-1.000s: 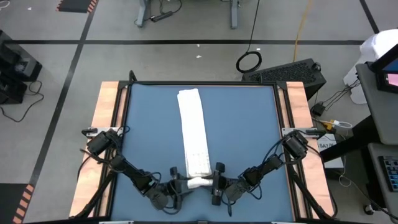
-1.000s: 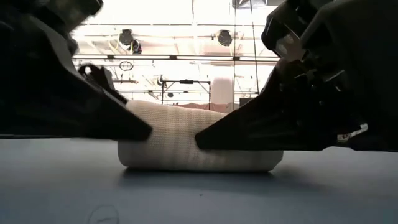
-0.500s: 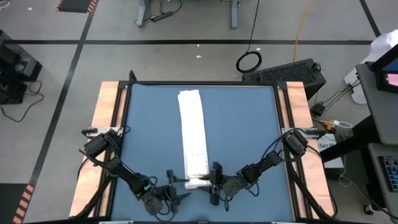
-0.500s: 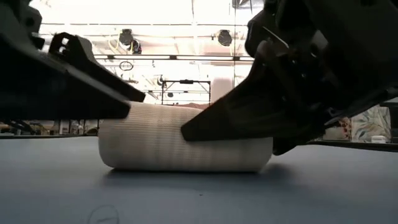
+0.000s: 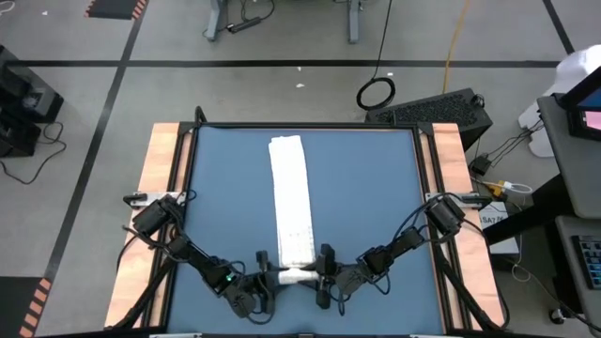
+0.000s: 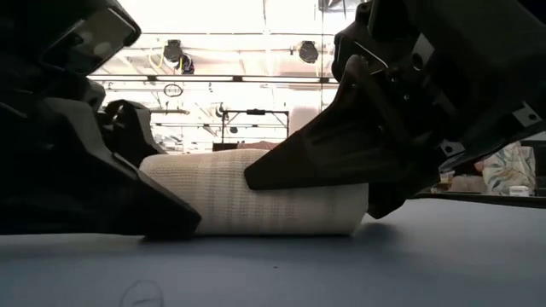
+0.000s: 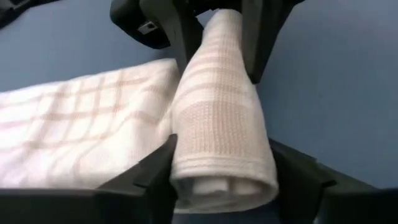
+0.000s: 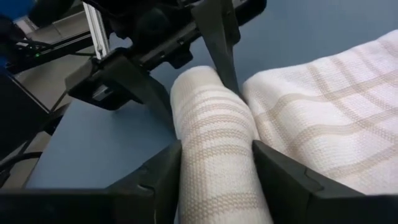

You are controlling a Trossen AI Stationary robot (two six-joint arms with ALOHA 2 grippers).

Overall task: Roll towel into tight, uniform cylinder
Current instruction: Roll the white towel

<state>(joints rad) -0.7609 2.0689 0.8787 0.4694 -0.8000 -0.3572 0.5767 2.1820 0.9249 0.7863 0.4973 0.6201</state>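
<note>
Two pincers, left pincer (image 5: 268,281) and right pincer (image 5: 322,278), clamp opposite ends of the towel (image 5: 292,207)'s rolled part at the table (image 5: 376,188)'s near edge, its unrolled strip stretching straight away from both.

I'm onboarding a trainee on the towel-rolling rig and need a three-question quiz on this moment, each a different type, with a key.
1. True or false: the towel is already rolled along its whole length.
2. Where is the rolled part? A) at the table's far edge B) at the near end, between both pincers C) on the floor
3. Fill in: the left pincer and right pincer each straddle one ___ of the roll.

Key: 1 false; 2 B; 3 end.
</note>
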